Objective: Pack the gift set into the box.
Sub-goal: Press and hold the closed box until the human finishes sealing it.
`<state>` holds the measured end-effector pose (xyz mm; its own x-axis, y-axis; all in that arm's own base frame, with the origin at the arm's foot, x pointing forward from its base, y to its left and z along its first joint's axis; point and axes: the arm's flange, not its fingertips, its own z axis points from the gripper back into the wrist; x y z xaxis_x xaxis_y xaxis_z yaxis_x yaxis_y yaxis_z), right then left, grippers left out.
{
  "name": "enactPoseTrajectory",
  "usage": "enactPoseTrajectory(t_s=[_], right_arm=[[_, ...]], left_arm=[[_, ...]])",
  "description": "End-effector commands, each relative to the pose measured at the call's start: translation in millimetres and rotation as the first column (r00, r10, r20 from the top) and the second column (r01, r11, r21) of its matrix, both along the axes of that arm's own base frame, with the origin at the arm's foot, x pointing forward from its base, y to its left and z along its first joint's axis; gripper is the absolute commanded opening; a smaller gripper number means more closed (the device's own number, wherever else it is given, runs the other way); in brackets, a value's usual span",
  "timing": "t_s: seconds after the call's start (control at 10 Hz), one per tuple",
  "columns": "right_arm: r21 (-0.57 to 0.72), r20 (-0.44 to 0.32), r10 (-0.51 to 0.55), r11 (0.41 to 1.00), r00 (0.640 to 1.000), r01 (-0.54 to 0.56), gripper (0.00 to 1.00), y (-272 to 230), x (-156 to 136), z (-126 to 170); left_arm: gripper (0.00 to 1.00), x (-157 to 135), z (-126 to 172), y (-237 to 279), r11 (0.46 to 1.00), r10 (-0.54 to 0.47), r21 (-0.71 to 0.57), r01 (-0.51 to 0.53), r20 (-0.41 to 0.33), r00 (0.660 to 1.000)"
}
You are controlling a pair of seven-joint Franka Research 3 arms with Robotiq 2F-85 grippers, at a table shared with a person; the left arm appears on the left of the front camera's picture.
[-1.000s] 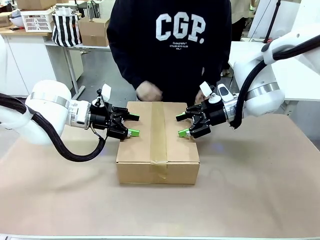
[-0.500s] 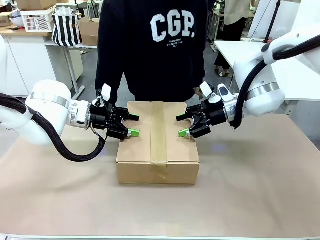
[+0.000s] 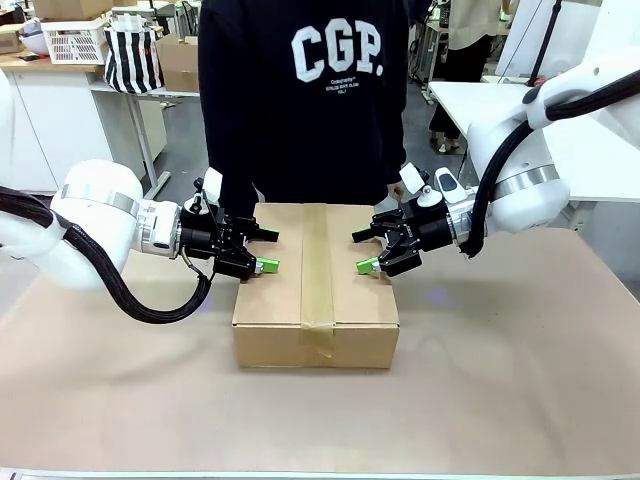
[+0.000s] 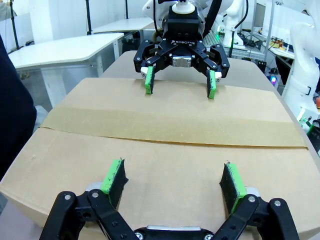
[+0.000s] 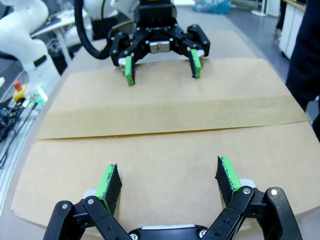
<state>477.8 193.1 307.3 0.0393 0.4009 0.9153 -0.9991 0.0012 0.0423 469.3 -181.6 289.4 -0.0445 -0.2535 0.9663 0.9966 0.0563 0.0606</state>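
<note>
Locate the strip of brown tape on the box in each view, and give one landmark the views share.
Front view: the tape runs down the box top's centre, between both grippers.
Left wrist view: a band across the middle, beyond the left gripper.
Right wrist view: a band across the middle, beyond the right gripper.
Shared landmark: the open green-padded grippers facing each other across the tape.

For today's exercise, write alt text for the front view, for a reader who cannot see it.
A closed, taped brown box sits on the table, with the left tool and right tool open, facing each other over its top. A person in a dark sweatshirt stands behind it.
</note>
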Motion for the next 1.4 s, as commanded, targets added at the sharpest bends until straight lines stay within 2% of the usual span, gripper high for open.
enactPoseTrajectory(t_s=[0.0,0.7,0.9,1.0,1.1,1.3], right_arm=[[-0.005,-0.001,-0.002,1.0,1.0,0.002,1.0,0,0,-2],[0.0,0.0,0.0,1.0,1.0,0.0,1.0,0,0,0],[-0.085,-0.09,-0.026,0.996,0.996,0.018,1.0,8,1,33],[-0.111,-0.274,-0.094,0.992,0.957,0.065,1.0,10,0,62],[-0.111,-0.379,-0.138,0.988,0.915,0.103,1.0,8,-7,80],[-0.07,-0.619,-0.161,0.986,0.769,0.15,1.0,0,-31,110]], left_arm=[[1.0,-3,-4,2,1.0,0.0,0.008,0.0,0.012,1.0],[1.0,0,0,0,1.0,0.0,0.0,0.0,0.0,1.0],[1.0,-7,33,2,0.999,-0.036,-0.038,0.034,-0.073,0.997],[1.0,-14,59,7,0.999,-0.03,-0.045,0.022,-0.198,0.98],[1.0,-25,79,13,0.998,-0.019,-0.07,-0.004,-0.325,0.946],[1.0,-50,109,27,0.995,-0.015,-0.097,-0.037,-0.487,0.873]])
